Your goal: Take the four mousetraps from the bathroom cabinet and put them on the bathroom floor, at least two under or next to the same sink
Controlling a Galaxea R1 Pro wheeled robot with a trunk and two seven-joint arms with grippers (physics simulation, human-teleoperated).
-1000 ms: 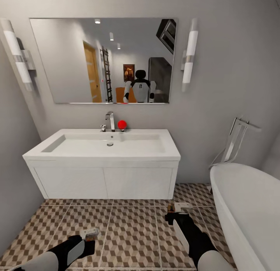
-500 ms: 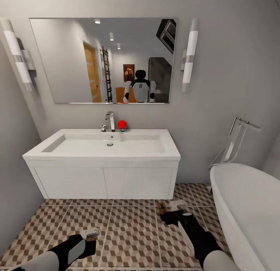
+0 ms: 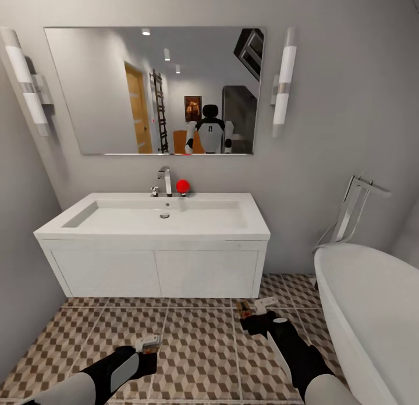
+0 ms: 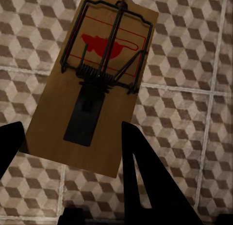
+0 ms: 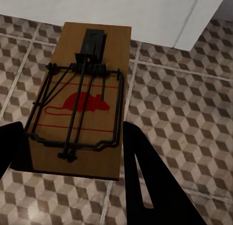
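Observation:
My left gripper (image 3: 145,350) is shut on a mousetrap (image 3: 149,341), a tan wooden rectangle with black wire and a red mouse print (image 4: 94,84), held low over the bathroom floor (image 3: 198,341) in front of the sink (image 3: 256,220). My right gripper (image 3: 259,318) is shut on a second mousetrap (image 3: 260,305), close above the tiles just off the white vanity's right front corner. In the right wrist view this trap (image 5: 82,99) sits between the dark fingers (image 5: 141,176), with the vanity's white front behind it. The cabinet is in view.
A white oval bathtub (image 3: 372,312) with a chrome floor tap (image 3: 352,210) stands at the right, close to my right arm. A grey wall closes in the left side. A chrome tap (image 3: 166,180) and a red ball (image 3: 183,187) sit on the sink's back edge, below a mirror (image 3: 105,91).
My left gripper has moved forward and slightly right with its mousetrap. My right gripper shifted a little left toward the vanity corner early on, then held almost still.

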